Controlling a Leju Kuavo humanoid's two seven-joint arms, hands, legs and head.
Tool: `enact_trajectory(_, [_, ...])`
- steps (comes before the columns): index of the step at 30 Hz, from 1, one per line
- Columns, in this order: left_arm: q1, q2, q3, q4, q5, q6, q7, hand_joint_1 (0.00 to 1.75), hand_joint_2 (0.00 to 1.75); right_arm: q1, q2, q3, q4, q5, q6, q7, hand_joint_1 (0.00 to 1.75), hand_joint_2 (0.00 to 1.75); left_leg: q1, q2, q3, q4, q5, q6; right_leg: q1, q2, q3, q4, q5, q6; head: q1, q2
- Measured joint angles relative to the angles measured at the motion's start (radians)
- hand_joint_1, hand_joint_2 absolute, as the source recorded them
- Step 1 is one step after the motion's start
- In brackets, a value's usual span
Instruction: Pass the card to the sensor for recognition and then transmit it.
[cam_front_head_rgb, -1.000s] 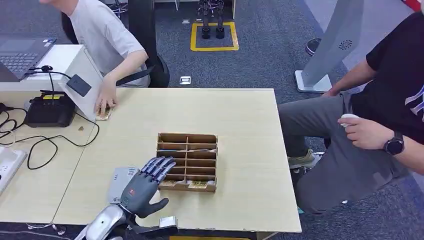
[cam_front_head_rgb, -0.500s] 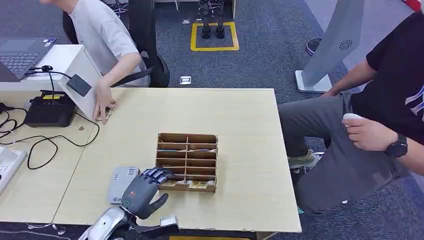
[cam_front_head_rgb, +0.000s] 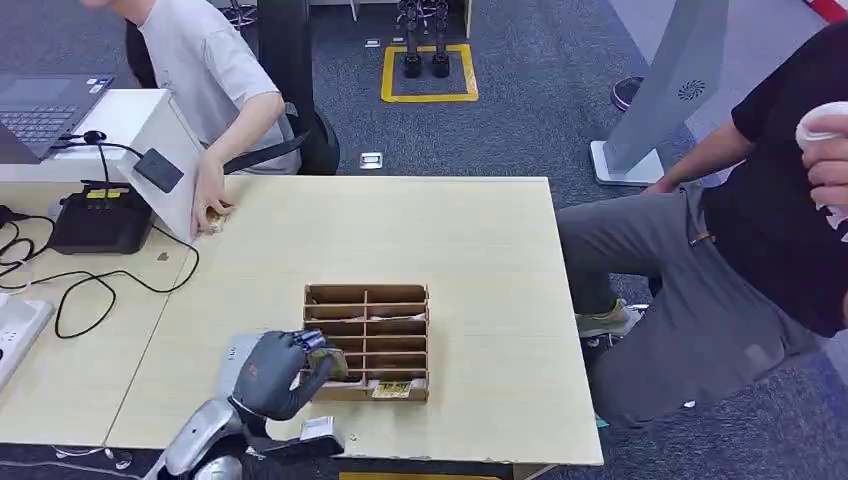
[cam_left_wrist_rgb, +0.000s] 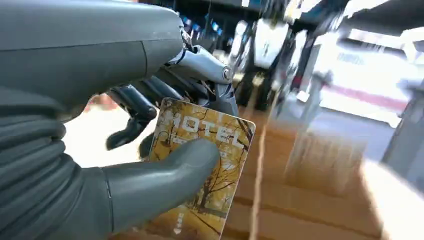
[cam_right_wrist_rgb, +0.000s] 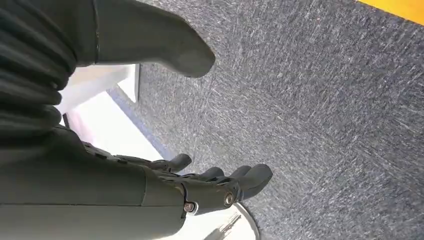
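Left hand (cam_front_head_rgb: 272, 372) — thumb and fingers pinching a yellow card (cam_left_wrist_rgb: 202, 172) printed "MOTEL", at the near-left corner of the wooden divider box (cam_front_head_rgb: 367, 342), which sits near the table's (cam_front_head_rgb: 480, 250) front edge. Grey sensor pad (cam_front_head_rgb: 238, 360) — flat on the table, just left of the box, partly under the hand. Right hand (cam_right_wrist_rgb: 150, 195) — hanging over grey carpet (cam_right_wrist_rgb: 320, 100), fingers apart, holding nothing.

A glossy yellow printed card (cam_left_wrist_rgb: 205, 180) sits pinched in the matt grey plastic left hand (cam_front_head_rgb: 275, 372), beside the brown cardboard compartment box (cam_front_head_rgb: 368, 340) on a smooth pale wood-laminate table (cam_front_head_rgb: 480, 250).
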Motion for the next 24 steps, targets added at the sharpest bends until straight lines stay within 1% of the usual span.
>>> enact_trajectory(2, [-0.041, 0.025, 0.027, -0.063, 0.051, -0.011, -0.018, 1.75, 1.75, 0.0, 0.0, 0.0, 0.0, 0.0, 0.0, -0.001, 0.0, 1.75, 0.0, -0.001, 0.0, 0.0, 0.001, 0.0, 0.0, 0.0, 0.0, 0.001, 0.001, 0.0, 0.0, 0.0])
enact_trajectory(3, [-0.065, 0.039, 0.045, -0.093, 0.071, -0.026, -0.025, 1.75, 1.75, 0.0, 0.0, 0.0, 0.0, 0.0, 0.0, -0.003, 0.0, 1.75, 0.0, -0.001, 0.0, 0.0, 0.001, -0.001, 0.0, 0.0, 0.0, 0.001, 0.001, -0.001, 0.0, 0.0])
enact_trajectory(6, [-0.143, 0.086, 0.109, -0.156, 0.084, -0.066, -0.027, 1.75, 1.75, 0.001, 0.0, -0.001, 0.0, 0.002, 0.001, -0.01, 0.0, 1.75, 0.0, -0.001, 0.0, 0.0, 0.003, -0.002, 0.0, 0.0, 0.0, 0.002, 0.002, -0.002, 0.0, 0.0])
enact_trajectory(9, [-0.222, 0.125, 0.174, -0.178, 0.078, -0.095, -0.005, 1.75, 1.75, 0.001, 0.0, -0.002, 0.0, 0.008, 0.003, -0.011, 0.0, 1.75, 0.001, 0.0, 0.0, 0.0, 0.003, -0.003, 0.0, 0.0, -0.001, 0.002, 0.002, -0.003, 0.0, 0.0])
enact_trajectory(12, [-0.289, 0.144, 0.226, -0.169, 0.047, -0.123, 0.044, 1.75, 1.75, 0.0, 0.0, -0.002, 0.0, 0.009, 0.006, -0.014, 0.0, 1.75, 0.001, 0.0, 0.0, 0.0, 0.004, -0.003, 0.0, 0.0, -0.001, 0.003, 0.003, -0.004, 0.0, 0.0])
enact_trajectory(13, [-0.31, 0.146, 0.236, -0.156, 0.027, -0.133, 0.066, 1.75, 1.75, 0.0, 0.0, -0.001, 0.0, 0.009, 0.006, -0.014, 0.0, 1.75, 0.0, 0.0, 0.0, 0.0, 0.004, -0.003, 0.0, 0.0, -0.002, 0.003, 0.003, -0.004, 0.0, 0.0])
enact_trajectory(15, [-0.357, 0.145, 0.243, -0.096, -0.019, -0.145, 0.108, 1.75, 1.75, -0.001, 0.0, 0.005, 0.0, 0.009, 0.006, -0.011, 0.0, 1.75, 0.0, 0.0, 0.0, 0.0, 0.004, -0.003, 0.0, 0.0, -0.002, 0.003, 0.003, -0.004, 0.0, 0.0])
enact_trajectory(18, [-0.416, 0.137, 0.243, 0.008, -0.063, -0.149, 0.148, 1.75, 1.75, -0.006, 0.0, 0.019, 0.0, 0.009, 0.006, -0.011, 0.0, 1.75, 0.0, 0.0, 0.0, 0.0, 0.005, -0.004, 0.0, 0.001, -0.002, 0.003, 0.004, -0.004, 0.0, 0.0])
enact_trajectory(20, [-0.451, 0.125, 0.243, 0.091, -0.108, -0.14, 0.184, 1.75, 1.75, -0.011, 0.0, 0.029, 0.0, 0.009, 0.006, -0.011, 0.0, 1.75, 0.0, 0.0, 0.0, 0.0, 0.006, -0.004, 0.0, 0.001, -0.003, 0.003, 0.005, -0.004, 0.0, 0.0])
enact_trajectory(24, [-0.489, 0.099, 0.241, 0.212, -0.158, -0.11, 0.218, 1.75, 1.75, -0.017, 0.0, 0.039, 0.0, 0.008, 0.005, -0.011, 0.0, 1.75, 0.0, 0.0, 0.0, 0.0, 0.006, -0.004, 0.0, 0.001, -0.003, 0.003, 0.005, -0.004, 0.0, 0.0])
